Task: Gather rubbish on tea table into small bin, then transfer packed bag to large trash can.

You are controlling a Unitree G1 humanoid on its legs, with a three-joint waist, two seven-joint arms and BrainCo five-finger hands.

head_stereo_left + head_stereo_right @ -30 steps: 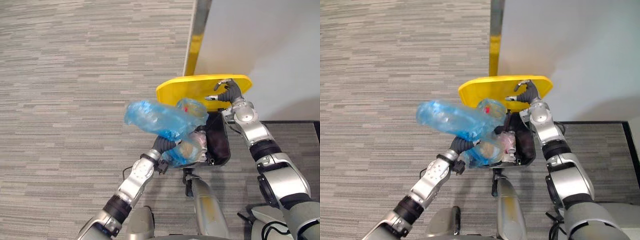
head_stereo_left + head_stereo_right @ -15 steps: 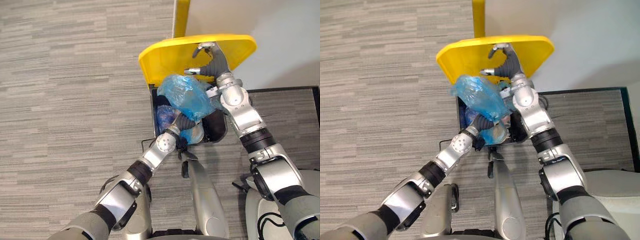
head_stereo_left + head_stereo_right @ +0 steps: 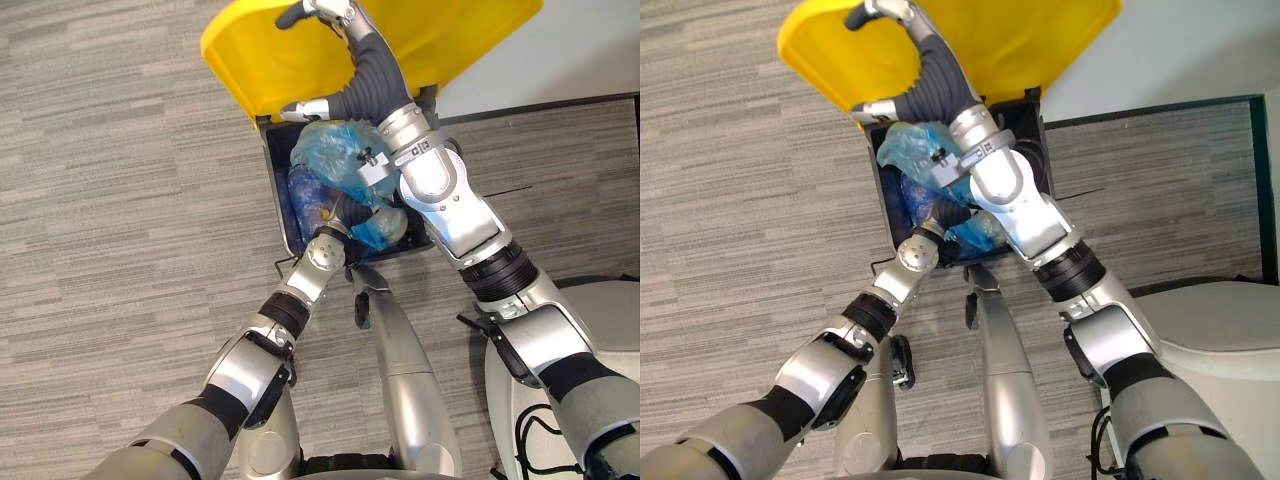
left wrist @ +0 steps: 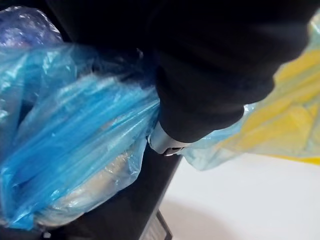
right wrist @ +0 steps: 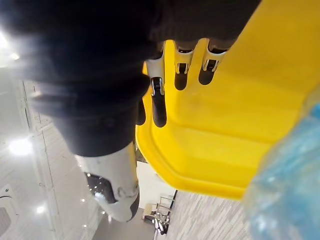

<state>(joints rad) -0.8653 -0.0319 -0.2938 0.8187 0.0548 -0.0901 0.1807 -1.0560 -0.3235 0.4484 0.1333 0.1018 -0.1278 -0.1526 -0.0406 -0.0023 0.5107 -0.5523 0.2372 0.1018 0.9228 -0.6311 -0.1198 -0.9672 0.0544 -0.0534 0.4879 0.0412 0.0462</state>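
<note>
Down from where it hung over the rim half a second ago, the blue plastic bag [image 3: 335, 150] now sits inside the mouth of the trash can [image 3: 275, 190], and the head camera has tipped closer over it. Nearest lies grey carpet [image 3: 120, 200] with fine streaks running left to right. Over it the left arm reaches into the can, a square black box. The left hand [image 4: 210, 85] is buried among crinkled, glossy, see-through folds of the bag. Its wrist view shows the dark cover and one silver stub against the film, so I cannot tell how its fingers are set. Farther on, the right hand [image 3: 350, 60] props up the smooth yellow lid [image 3: 250, 50]. Its wrist view adds what the head views do not: straight fingers [image 5: 159, 107] lying flat on the plastic, with the thumb apart past the rounded rim. Beyond stands a plain white wall [image 3: 590, 50].
</note>
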